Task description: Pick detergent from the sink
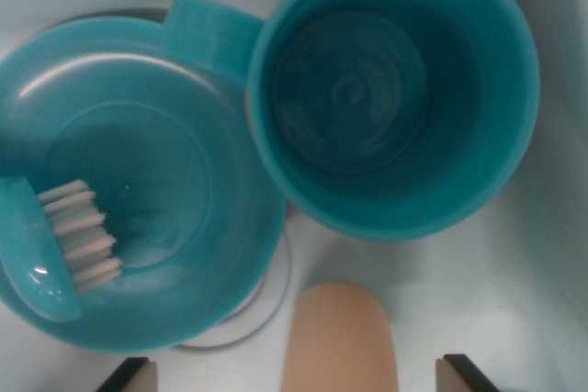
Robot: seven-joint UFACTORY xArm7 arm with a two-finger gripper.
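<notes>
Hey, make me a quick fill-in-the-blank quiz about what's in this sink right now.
1. The brush lies inside the teal ____.
2. The cup holds ____.
3. The cup's handle points toward the wrist view's ____.
4. The beige bottle sits between the two dark ____.

Missing words: bowl; nothing; left; fingers
</notes>
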